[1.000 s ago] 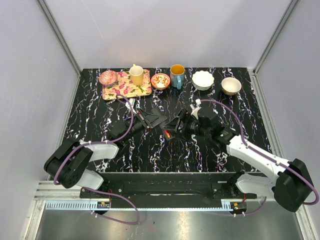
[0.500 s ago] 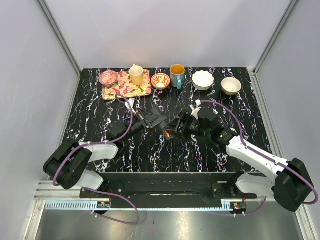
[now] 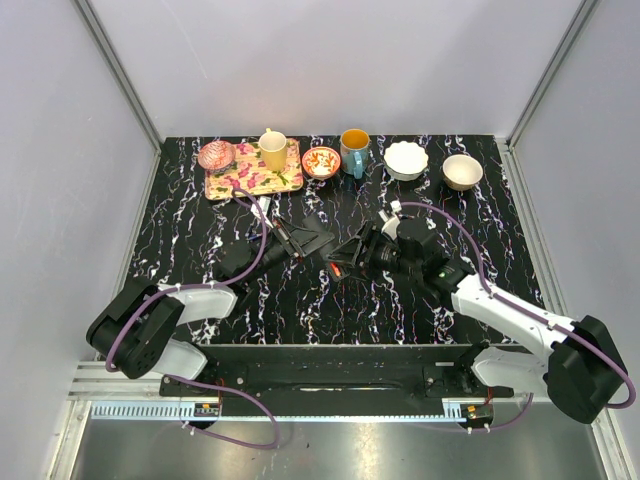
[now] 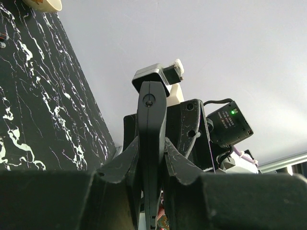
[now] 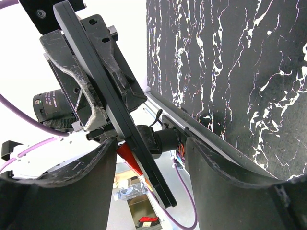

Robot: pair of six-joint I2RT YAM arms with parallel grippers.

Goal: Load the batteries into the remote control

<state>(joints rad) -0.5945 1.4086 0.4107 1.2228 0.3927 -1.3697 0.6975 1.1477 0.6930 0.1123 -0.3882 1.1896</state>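
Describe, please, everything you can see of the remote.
The remote is a slim, flat black bar, plastic by its look, with a red mark. The shut left gripper clamps it edge-on, off the table. Its free end lies between the right gripper's open fingers, which seem not to touch it.

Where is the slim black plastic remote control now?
The remote control is above the middle of the black marbled table in the top view, clamped by the left gripper, its other end inside the open right gripper.
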